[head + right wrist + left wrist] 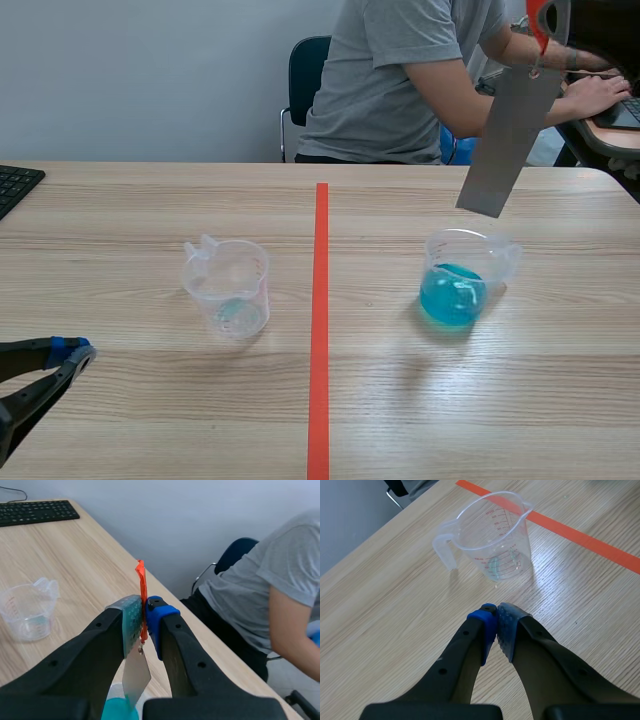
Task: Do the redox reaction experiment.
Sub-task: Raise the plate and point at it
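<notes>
The scene view looks from the near edge of the table [150, 420], across it toward a seated person [400, 80]. The left wrist view looks down, close, on the clear cup [490, 540]. The right wrist view, raised high, shares that cup and person with the scene view.

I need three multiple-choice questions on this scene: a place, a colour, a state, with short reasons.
1. Where does the grey metal strip hang? A. over the filled cup B. on the floor C. in a drawer
2. What colour is the liquid? A. red B. blue C. yellow
3. How are the left jaws? A. wide open B. shut on a spoon C. shut on nothing
Answers: 1 A, the right wrist view shows its tip over the liquid. 2 B, it is plainly blue. 3 C, the pads meet.
</notes>
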You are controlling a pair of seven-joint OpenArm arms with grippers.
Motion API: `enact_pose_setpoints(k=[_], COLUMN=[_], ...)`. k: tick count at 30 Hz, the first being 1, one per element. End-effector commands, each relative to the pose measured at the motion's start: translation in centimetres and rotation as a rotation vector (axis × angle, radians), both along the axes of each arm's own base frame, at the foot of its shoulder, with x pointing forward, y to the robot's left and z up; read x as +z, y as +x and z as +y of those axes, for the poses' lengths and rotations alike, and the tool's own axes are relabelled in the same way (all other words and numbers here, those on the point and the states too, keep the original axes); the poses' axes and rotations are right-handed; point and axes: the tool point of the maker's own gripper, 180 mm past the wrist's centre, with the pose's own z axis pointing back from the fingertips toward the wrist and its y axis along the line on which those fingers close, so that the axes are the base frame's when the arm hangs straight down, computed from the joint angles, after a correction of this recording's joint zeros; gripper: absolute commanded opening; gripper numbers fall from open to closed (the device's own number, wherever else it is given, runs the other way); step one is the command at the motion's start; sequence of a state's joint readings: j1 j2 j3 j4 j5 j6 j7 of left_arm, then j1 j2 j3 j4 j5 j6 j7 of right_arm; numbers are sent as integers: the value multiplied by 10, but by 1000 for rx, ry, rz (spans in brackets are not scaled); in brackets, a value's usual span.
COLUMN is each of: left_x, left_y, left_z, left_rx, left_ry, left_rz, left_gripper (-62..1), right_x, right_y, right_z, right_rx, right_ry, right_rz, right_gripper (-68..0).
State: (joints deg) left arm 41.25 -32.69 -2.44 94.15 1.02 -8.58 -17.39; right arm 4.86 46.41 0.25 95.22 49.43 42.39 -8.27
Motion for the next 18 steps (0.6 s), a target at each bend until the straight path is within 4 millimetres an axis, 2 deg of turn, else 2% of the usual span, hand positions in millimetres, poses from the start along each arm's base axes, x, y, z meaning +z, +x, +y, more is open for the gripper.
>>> enact_pose_setpoints(k=[1, 11, 18], left_x=[5, 5, 5], left_y=[2, 2, 2], left_z=[-2, -2, -2], left_rx=[3, 3, 3], left_ry=[-16, -16, -16], left_rz=[-20, -20, -20], left_gripper=[-591, -591, -591], right_x=[18, 36, 38], right_y=[-3, -13, -13], right_z=[3, 12, 10], right_rx=[20, 49, 44], right_ry=[2, 11, 15], right_rz=[-42, -47, -39], right_gripper=[-669, -669, -669])
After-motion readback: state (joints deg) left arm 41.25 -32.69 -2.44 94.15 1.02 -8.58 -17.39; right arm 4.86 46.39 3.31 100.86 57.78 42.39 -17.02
